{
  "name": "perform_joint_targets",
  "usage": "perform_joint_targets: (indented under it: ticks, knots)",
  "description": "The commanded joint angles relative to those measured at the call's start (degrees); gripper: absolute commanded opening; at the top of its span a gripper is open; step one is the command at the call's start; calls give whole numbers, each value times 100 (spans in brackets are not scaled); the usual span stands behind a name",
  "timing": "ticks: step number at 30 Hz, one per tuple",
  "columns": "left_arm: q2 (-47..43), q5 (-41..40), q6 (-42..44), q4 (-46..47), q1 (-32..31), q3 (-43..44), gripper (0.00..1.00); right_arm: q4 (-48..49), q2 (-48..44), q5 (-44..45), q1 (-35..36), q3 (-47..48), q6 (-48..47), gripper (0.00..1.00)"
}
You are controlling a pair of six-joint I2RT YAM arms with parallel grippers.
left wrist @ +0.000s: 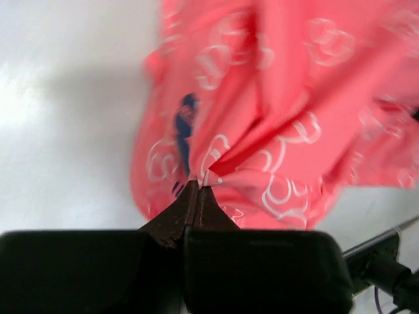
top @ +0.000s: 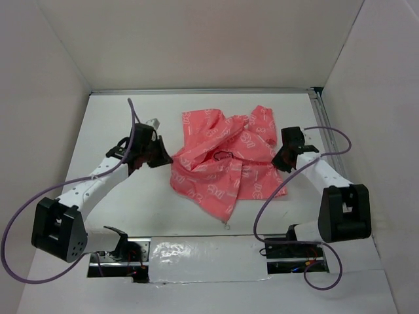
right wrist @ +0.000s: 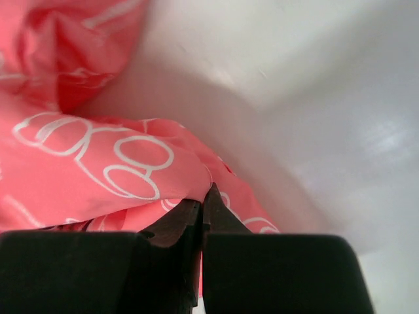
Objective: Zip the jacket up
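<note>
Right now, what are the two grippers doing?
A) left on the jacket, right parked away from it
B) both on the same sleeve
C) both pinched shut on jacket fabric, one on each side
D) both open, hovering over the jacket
C: the left gripper is closed with pink fabric of the jacket bunched at its tips, and the right gripper is shut on a fold at the opposite edge.

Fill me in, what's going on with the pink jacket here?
Both arms have hold of the jacket, which lies crumpled on the table. The left gripper is shut on a pinch of fabric at its left side; the right gripper is shut on its right edge. It is bunched up, not spread flat.
</note>
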Motion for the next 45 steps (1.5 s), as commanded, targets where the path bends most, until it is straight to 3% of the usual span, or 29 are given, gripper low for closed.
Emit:
perform_joint_targets:
  ticks: [1,2,5,6,8,9,10,11,12,14,16,18,27,29,30,32,33,34,35,37,45]
  knots:
    - [-279,-735,-831,-759,267,-334,0,-395,-382,416,63,-392,158,0]
    - [-297,-727,-866,-934,311,-273,0,-456,-435,486,80,-401,184,0]
    - [-184,-735,-813,-1303,320,278,86,-597,-681,671,185,-340,89,6]
    - [-131,-735,-744,-1462,207,420,99,-624,-856,732,238,-287,9,17]
    - [-148,-718,-334,-1228,66,641,99,-720,-1145,838,396,-208,-123,39]
    - [-139,-526,-156,-1104,-39,711,99,-686,-1260,769,449,-147,-219,67]
    - [-122,-455,-76,-1016,-84,834,99,-651,-1488,725,493,-111,-429,83]
    - [-104,-306,299,-702,-137,896,99,-598,-1577,681,572,-76,-526,87]
    - [-78,-122,572,-525,-233,922,99,-458,-1665,532,616,-50,-658,100]
    - [124,1156,1503,-7,-408,1115,99,-291,-1754,330,660,20,-947,100]
    - [439,1862,2415,345,-585,1160,99,-211,-1649,206,687,99,-1080,100]
    - [703,2286,2762,628,-839,1326,99,-36,-1526,66,713,187,-1248,100]
    - [3279,1656,3291,-381,-1420,3049,98,264,73,109,722,662,-1573,98]
    - [3516,1638,3282,-408,-1464,3067,86,386,267,162,748,592,-1503,87]
    - [3552,1603,3230,-400,-1482,3067,59,430,268,144,748,488,-1468,75]
    - [3648,1366,2994,-426,-1482,3137,17,614,198,144,731,373,-1398,59]
    - [3710,1183,2870,-522,-1456,3190,0,659,137,118,731,329,-1415,32]
    - [3710,876,2756,-566,-1429,3312,0,633,66,135,731,346,-1424,8]
    - [3589,795,2624,-610,-1394,3366,0,581,-152,205,739,390,-1380,0]
    - [3281,662,2386,-514,-1219,3323,0,597,-451,302,748,434,-1432,0]
    - [241,1593,1244,646,-420,2224,0,256,-2543,259,774,820,-1485,0]
